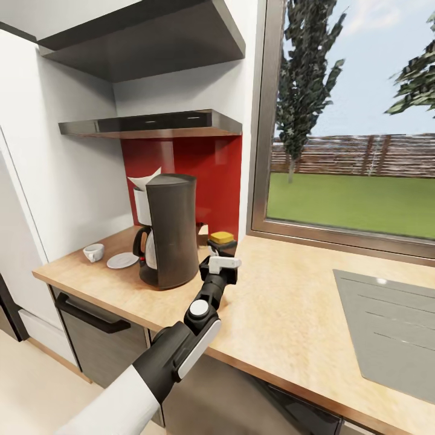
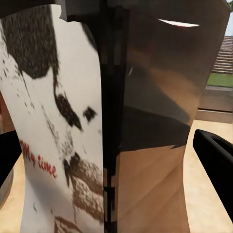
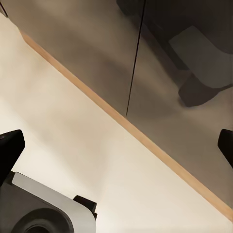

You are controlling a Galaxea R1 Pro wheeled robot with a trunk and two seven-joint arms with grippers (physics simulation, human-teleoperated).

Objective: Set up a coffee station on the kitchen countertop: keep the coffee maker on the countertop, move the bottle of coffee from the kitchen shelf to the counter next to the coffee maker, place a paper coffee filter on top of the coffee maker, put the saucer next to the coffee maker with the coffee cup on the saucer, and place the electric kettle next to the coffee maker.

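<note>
Light-wood grained kitchen countertop (image 1: 284, 314), matt. Tall dark coffee maker (image 1: 171, 235), satin sheen. Glossy red backsplash panel (image 1: 211, 175). Small dark jar (image 2: 145, 121), glossy.

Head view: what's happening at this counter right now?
The left gripper is at the bottle of coffee, which stands on the kitchen countertop beside the coffee maker. A paper coffee filter sits atop the machine. The coffee cup stands next to the saucer, not on it.

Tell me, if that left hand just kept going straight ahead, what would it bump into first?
Most likely the bottle of coffee: in the left wrist view its dark side and pale label sit right ahead, between the open fingers. In the head view the left hand sits just short of it.
</note>
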